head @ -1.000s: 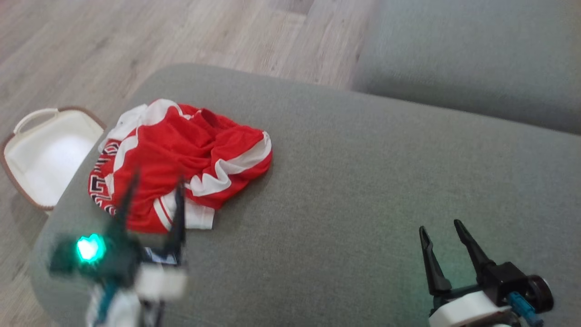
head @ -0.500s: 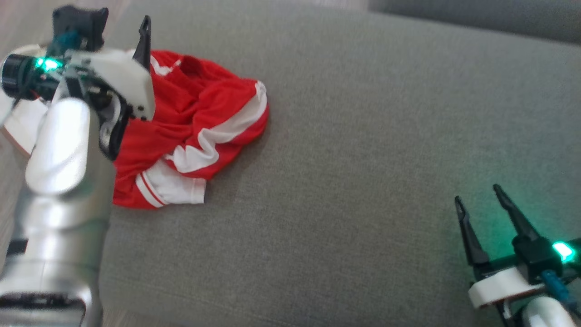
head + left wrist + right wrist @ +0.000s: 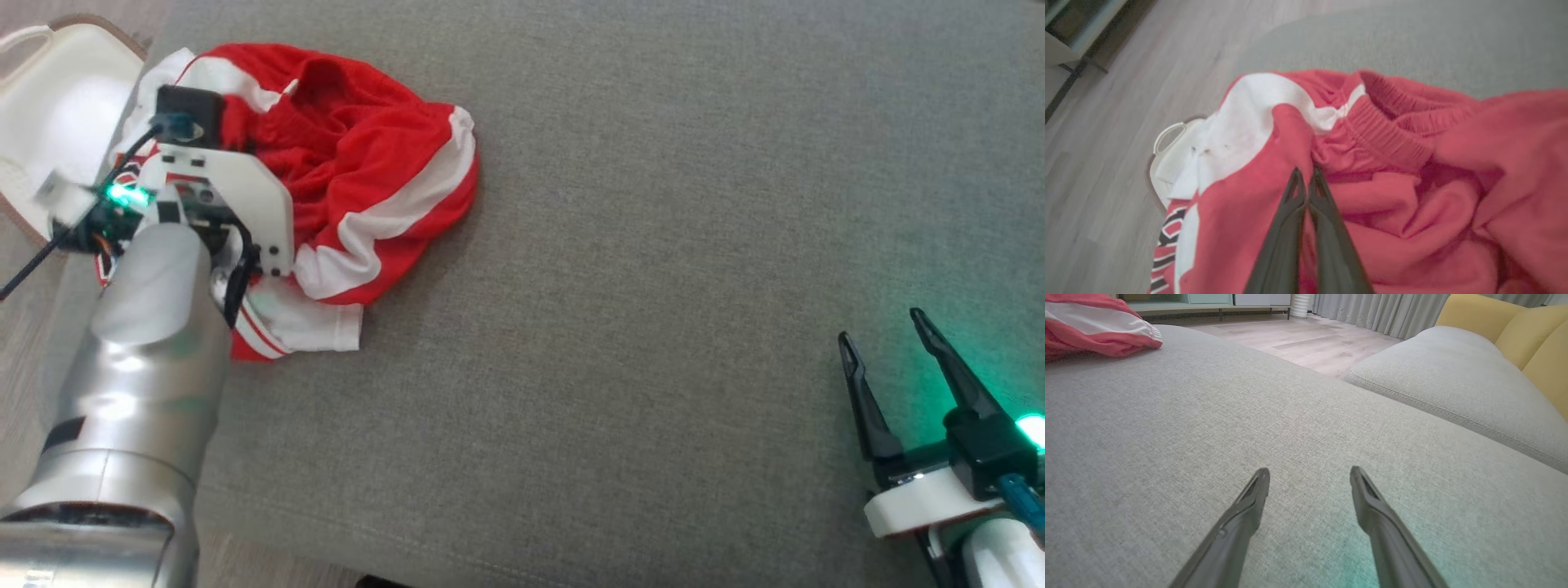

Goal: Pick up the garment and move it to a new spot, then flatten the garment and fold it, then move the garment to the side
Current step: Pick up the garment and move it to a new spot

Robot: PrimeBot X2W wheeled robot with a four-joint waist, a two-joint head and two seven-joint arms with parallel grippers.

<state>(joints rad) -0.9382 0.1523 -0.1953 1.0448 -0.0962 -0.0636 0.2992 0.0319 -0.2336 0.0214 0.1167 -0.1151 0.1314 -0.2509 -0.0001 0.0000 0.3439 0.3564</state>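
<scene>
1. Head view: the red-and-white garment (image 3: 367, 163) lies crumpled at the far left corner of the grey cushion (image 3: 653, 245). The silver left arm (image 3: 139, 367) reaches over the cushion's left edge, and its white wrist covers the garment's left part, hiding the fingers. A white basket (image 3: 49, 106) sits just off the cushion's left edge. The right gripper (image 3: 882, 327) hovers at the cushion's near right corner, its fingers spread wide with nothing between them.
2. Left wrist view: the left gripper (image 3: 1304, 175) is pinched narrow, its two fingertips closed on a raised red fold of the garment, just beside the ribbed waistband (image 3: 1388, 126). The cushion's surface shows beyond the cloth.
3. Right wrist view: the right gripper's fingers stand wide apart, low over the bare middle of the cushion. The garment rests at the cushion's far left, well apart from them. A second grey cushion (image 3: 1453, 375) lies beyond the first cushion's right edge.
</scene>
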